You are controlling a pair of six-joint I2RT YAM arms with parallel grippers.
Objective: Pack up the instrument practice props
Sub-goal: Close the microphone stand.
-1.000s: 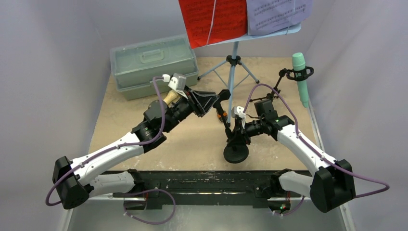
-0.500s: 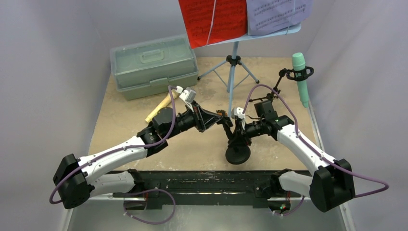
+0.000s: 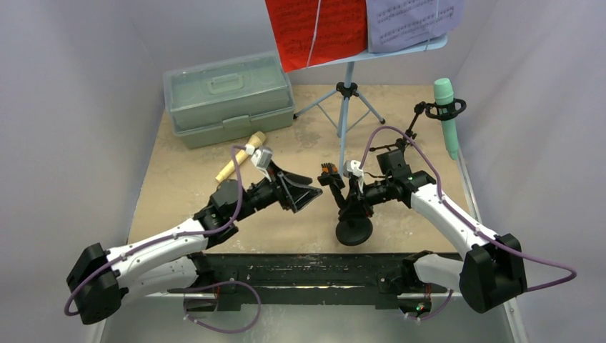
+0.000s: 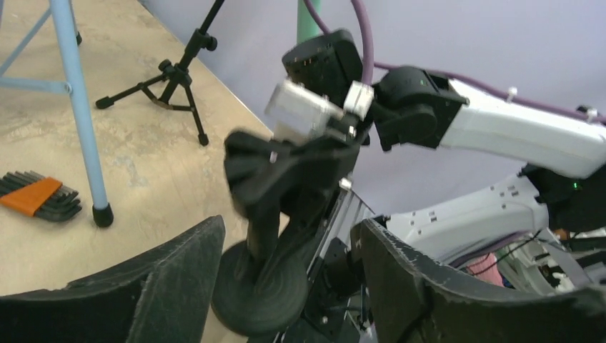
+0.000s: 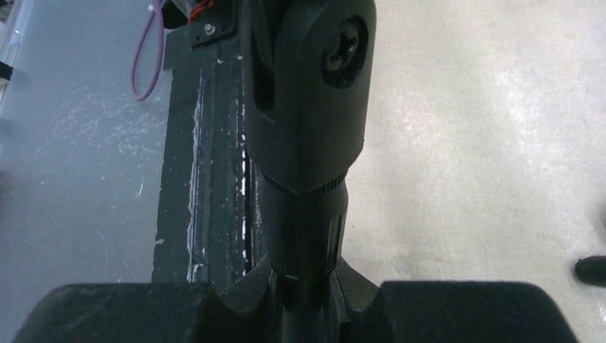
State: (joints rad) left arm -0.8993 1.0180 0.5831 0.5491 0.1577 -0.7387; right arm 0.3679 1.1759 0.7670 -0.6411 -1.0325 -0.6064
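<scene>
Lifting step, as judged: the right gripper point(image 3: 351, 204), clamped on the stem of the black round-base microphone holder point(image 3: 351, 230), should keep it vertical; the left gripper point(image 3: 306, 194), jaws apart and empty, hangs just beside. The holder, matt black with a clip head, is held in the air near the middle of the table's point(image 3: 179, 193) near edge.

Props around my jaws
The round-base holder point(image 3: 351, 230) is held in the air, clamped in my right jaws; tan microphone point(image 3: 239, 158) lies flat beyond my left jaws; teal microphone point(image 3: 447, 114) stands in the tripod holder point(image 3: 431, 111), beyond my right jaws.
</scene>
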